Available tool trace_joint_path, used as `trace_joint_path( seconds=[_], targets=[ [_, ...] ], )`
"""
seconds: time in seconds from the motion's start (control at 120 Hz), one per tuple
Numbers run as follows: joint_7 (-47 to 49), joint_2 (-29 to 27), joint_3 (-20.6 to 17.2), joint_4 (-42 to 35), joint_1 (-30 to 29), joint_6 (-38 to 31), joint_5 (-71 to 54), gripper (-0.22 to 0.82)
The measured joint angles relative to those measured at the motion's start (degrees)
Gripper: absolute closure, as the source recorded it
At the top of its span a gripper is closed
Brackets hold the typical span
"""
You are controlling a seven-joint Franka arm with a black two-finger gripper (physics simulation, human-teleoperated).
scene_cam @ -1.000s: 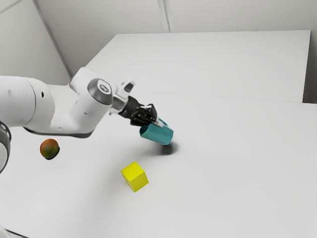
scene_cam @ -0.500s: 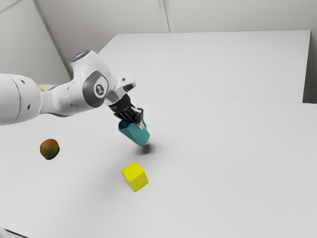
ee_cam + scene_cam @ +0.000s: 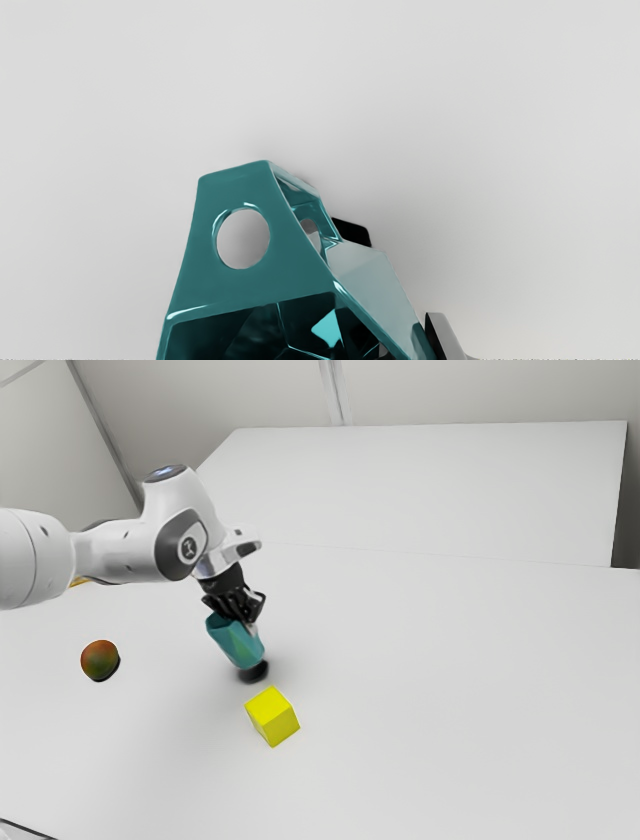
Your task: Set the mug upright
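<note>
You are holding the teal mug [image 3: 238,642] at a slant, with your gripper [image 3: 248,615] reaching down to it from above. Its mouth is facing up toward the exterior view's left, and its base is pointing down toward the exterior view's right, so the mug is leaning rather than standing upright. A dark shadow (a fairly tight one) is lying on the white surface [image 3: 450,690] just below the base.

Your fingers [image 3: 447,335] are pinching the mug. In the wrist view you are looking at the mug's open mouth close to the gripper, its faceted inside catching a bright glint, while a rounded hole is showing through one of its teal parts. One grey-and-black finger is pressing close against the outside of the mug.

The yellow cube [image 3: 272,716] is resting on the surface near the mug, on the side toward the exterior view's lower edge, and you are seeing it apart from the mug. Well apart, toward the exterior view's left, a roundish red-and-green object [image 3: 100,660] is sitting on the surface (it is looking rather like a fruit). Your white arm [image 3: 130,550] is stretching in from the exterior view's left, and its joint is carrying a small emblem [image 3: 188,547] on a round cap (too small for you to be reading).
</note>
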State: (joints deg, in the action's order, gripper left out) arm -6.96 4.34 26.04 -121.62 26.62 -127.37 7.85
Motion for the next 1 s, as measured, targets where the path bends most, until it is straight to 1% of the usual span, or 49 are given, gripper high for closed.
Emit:
trace_joint_path(
  seconds=[0.167, 0.5, 0.675, 1.0],
  targets=[
    [1.8, 0.0, 0.1, -0.1, -0.2, 1.4, -2.0, 0.78],
    [5.3, 0.4, 0.3, -0.1, 0.3, 6.3, -7.8, 0.78],
    [6.7, 0.1, 0.3, -2.8, 0.2, 3.6, -8.3, 0.78],
    [8.9, 0.1, 0.4, -4.9, 0.3, 0.6, -8.4, 0.78]
  ],
)
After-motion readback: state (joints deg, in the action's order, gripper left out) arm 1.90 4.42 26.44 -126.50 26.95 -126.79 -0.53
